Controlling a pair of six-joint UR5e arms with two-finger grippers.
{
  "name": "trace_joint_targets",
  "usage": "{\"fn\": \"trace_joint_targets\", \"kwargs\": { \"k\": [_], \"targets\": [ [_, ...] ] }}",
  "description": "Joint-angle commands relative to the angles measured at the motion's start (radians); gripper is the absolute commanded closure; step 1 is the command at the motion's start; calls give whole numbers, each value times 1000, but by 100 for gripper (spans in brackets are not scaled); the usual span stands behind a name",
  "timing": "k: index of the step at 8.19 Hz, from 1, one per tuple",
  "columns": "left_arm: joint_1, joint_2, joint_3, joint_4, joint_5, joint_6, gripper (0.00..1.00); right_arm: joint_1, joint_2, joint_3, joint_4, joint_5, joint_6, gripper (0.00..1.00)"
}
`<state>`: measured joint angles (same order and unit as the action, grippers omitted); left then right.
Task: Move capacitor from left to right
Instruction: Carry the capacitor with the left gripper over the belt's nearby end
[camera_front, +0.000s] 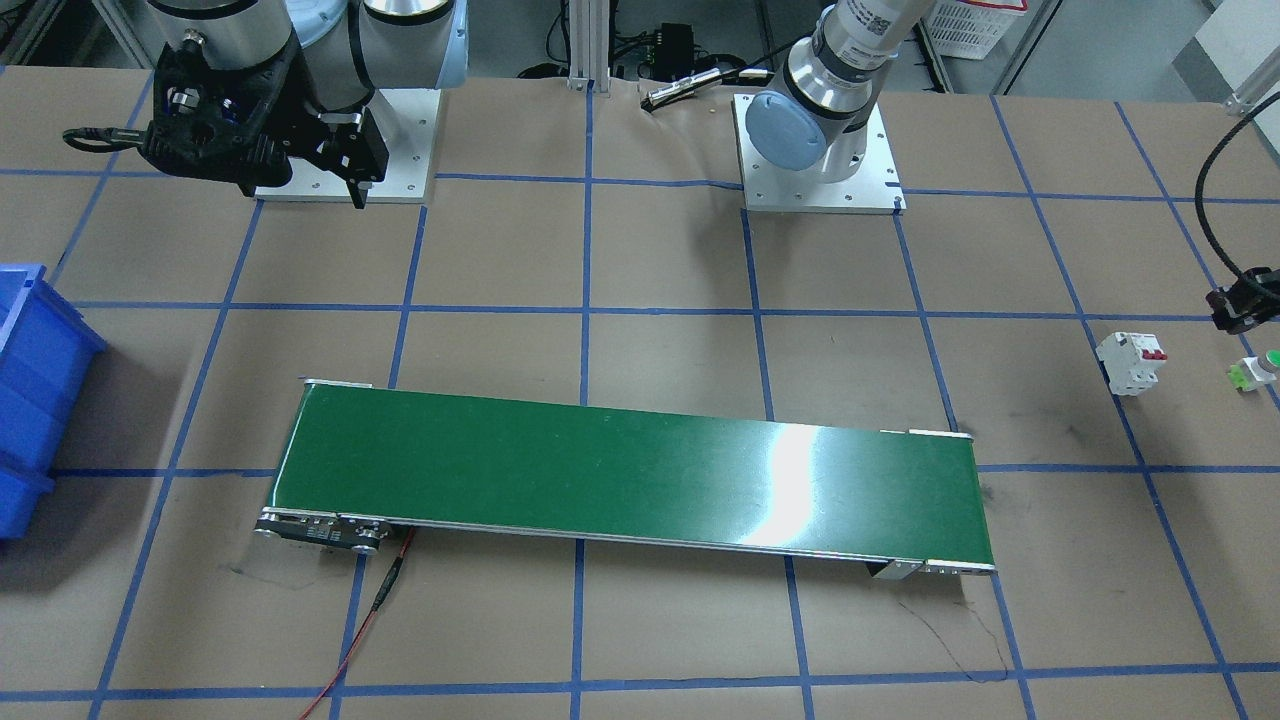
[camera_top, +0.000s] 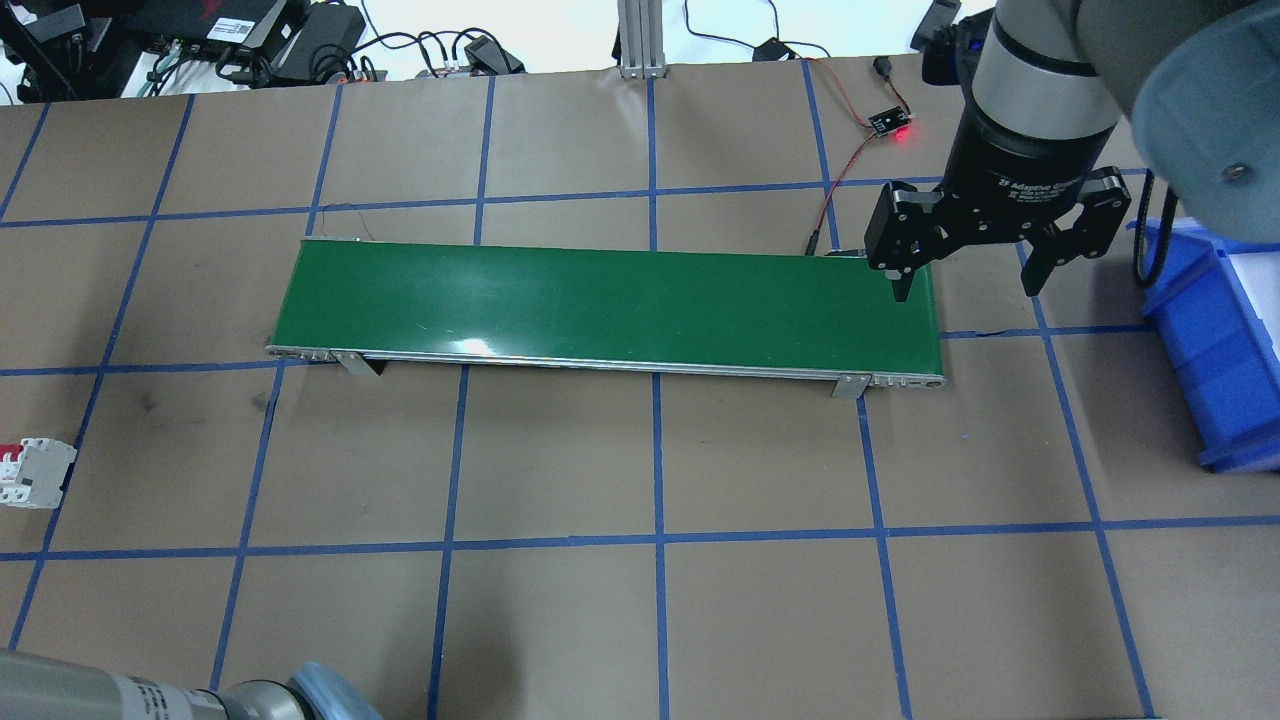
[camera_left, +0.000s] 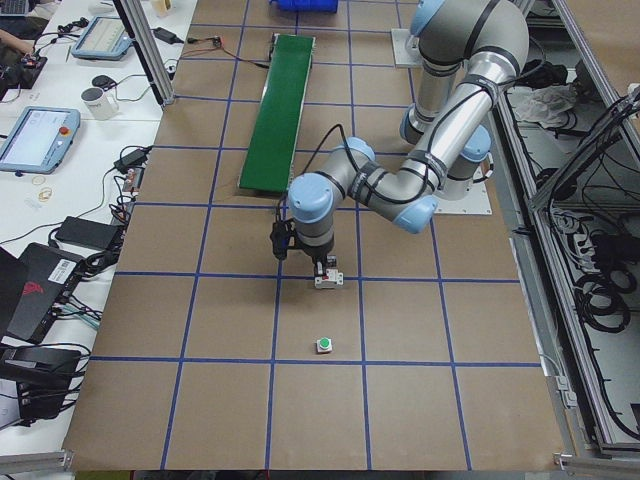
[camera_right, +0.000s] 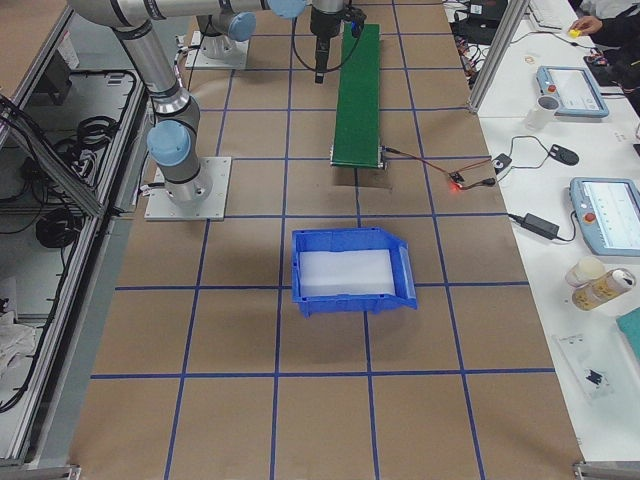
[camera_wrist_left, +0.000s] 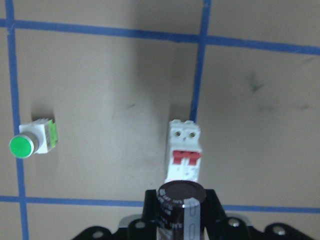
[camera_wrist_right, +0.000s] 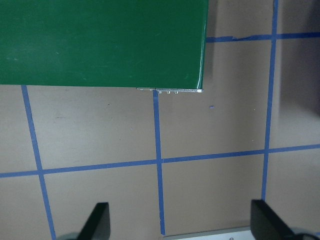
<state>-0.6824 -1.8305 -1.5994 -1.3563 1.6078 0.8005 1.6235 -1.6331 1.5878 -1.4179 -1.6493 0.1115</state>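
In the left wrist view, my left gripper is shut on the capacitor, a stubby black cylinder with a pale stripe. It holds the capacitor just in front of the white circuit breaker. In the front-facing view only the edge of this gripper shows, at the far right. My right gripper is open and empty, and hovers over the right end of the green conveyor belt. Its spread fingers frame bare table below the belt's corner.
The white breaker with red switches and a green-capped push button sit on the table near my left gripper. A blue bin stands past the belt's right end. A red wire and a small sensor board lie behind the belt.
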Motion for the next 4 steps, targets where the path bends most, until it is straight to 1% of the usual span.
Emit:
{"fn": "trace_joint_targets", "kwargs": {
  "k": [1, 2, 3, 4],
  "targets": [
    [-321, 45, 1, -21, -6, -353, 100, 7, -4, 14, -29, 6, -1, 0],
    [-441, 45, 0, -21, -8, -456, 100, 9, -5, 21, -16, 8, -1, 0],
    [-539, 46, 1, -21, -6, -557, 100, 7, 4, 29, -33, 0, -10, 0],
    [-602, 39, 1, -21, -9, -614, 100, 7, 7, 31, -74, 14, -4, 0]
  ]
}}
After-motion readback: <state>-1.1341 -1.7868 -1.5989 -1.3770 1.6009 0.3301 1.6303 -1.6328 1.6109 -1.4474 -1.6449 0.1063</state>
